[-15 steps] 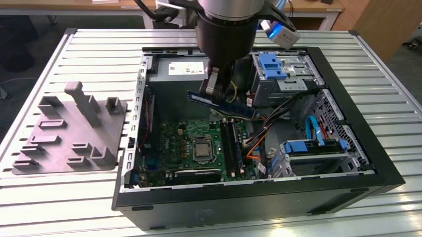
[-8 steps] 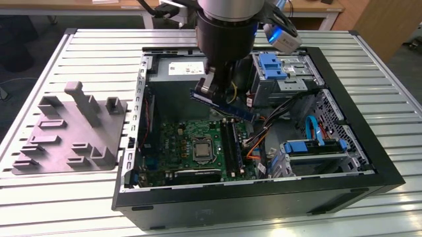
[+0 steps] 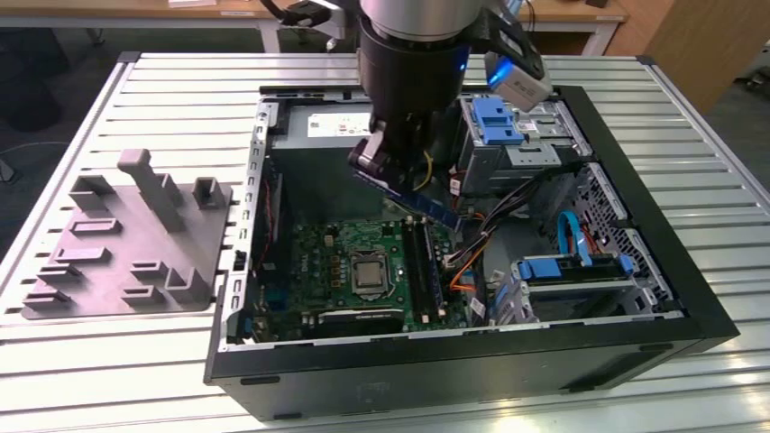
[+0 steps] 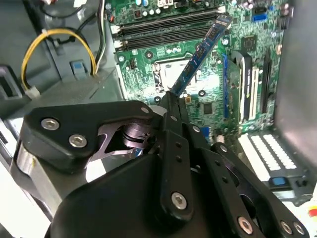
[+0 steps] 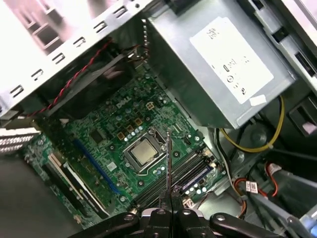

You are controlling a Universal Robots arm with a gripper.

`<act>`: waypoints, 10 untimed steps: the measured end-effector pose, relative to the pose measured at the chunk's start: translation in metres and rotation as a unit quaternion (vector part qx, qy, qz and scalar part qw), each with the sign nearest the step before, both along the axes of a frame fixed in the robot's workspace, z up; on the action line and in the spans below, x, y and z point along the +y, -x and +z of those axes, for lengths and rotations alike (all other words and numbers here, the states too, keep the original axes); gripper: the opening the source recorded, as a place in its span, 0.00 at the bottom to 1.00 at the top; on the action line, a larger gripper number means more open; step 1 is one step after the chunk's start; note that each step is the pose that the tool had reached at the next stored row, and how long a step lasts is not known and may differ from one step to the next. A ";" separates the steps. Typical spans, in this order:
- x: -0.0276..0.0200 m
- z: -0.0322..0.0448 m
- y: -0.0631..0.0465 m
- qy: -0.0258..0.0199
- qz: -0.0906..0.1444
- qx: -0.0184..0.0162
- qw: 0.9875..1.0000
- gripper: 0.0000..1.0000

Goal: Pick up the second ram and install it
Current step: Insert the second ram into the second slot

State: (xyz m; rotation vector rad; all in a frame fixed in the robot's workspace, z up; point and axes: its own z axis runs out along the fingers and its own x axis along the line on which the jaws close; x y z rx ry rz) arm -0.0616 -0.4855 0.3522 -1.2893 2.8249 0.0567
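Centre of the exterior view: the gripper (image 3: pixel 379 165) clamps the second ram (image 3: pixel 421 203), tilted above the memory slots (image 3: pixel 416 253) (likely needs levelling and lining up before pressing); second wrist view, the second ram (image 4: pixel 200 52) slants over the motherboard (image 4: pixel 143 52); first wrist view, edge-on near the CPU socket (image 5: pixel 143 153).

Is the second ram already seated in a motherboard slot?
No: in the second wrist view the gripper is shut on the second ram, holding it slanted above the motherboard, not in a slot.
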 end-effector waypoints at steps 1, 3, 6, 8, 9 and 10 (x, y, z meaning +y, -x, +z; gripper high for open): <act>0.0000 -0.0002 0.000 0.000 -0.010 0.000 1.000 0.11; 0.0000 -0.0005 0.000 0.000 -0.028 0.000 1.000 0.11; 0.0000 -0.0009 0.000 0.000 -0.055 0.000 0.998 0.11; 0.0000 -0.0012 0.000 0.000 -0.073 0.000 0.997 0.11; 0.0000 -0.0014 0.000 0.000 -0.082 0.000 0.997 0.11; 0.0000 -0.0015 0.000 0.000 -0.091 0.000 0.996 0.11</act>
